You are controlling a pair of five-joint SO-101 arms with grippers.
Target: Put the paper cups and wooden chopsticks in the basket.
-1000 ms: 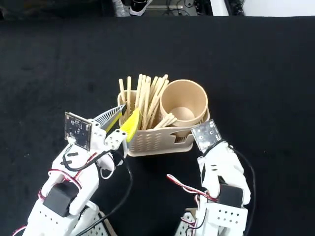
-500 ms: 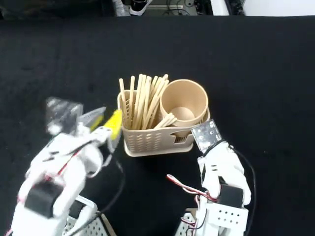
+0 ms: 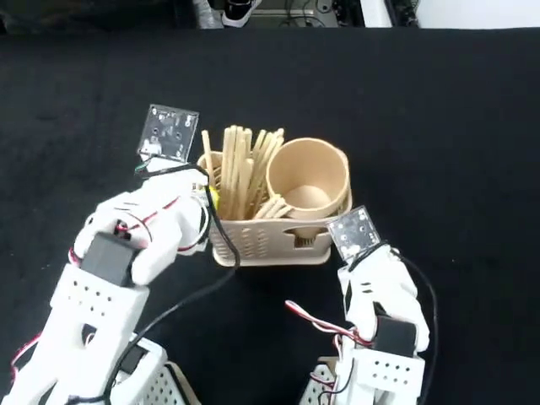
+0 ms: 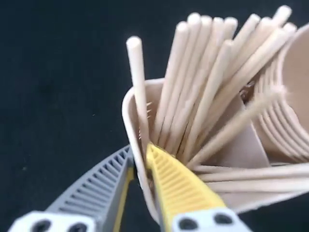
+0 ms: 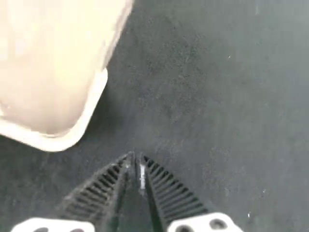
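So the biggest thing here is the black cloth-covered counter (image 3: pixel 439 126), and both white arms sit at its near edge. The left arm (image 3: pixel 126 253) is bent up toward the middle, and the right arm (image 3: pixel 380 295) is lower down, just beside the basket's near right corner. In the middle stands the cream slotted plastic basket (image 3: pixel 270 240), upright on the counter. Inside it, on the right half, is a nested stack of tan paper cups (image 3: pixel 308 173) with the open mouth facing up. The left half is packed with a bundle of pale wooden chopsticks (image 3: pixel 245 164), which stand on end and fan out above the rim, while a few lean flatter across toward the cups. The left hand (image 4: pixel 140 150) is at the basket's left end, straddling the wall. Its grey finger is outside and its yellow finger inside, and they're pinched on that wall with one upright chopstick right against it. The right hand (image 5: pixel 136 159) has its two dark ribbed fingers drawn together, tips nearly touching with nothing between them. It hangs low over bare counter, near the basket's rounded corner but not touching it.
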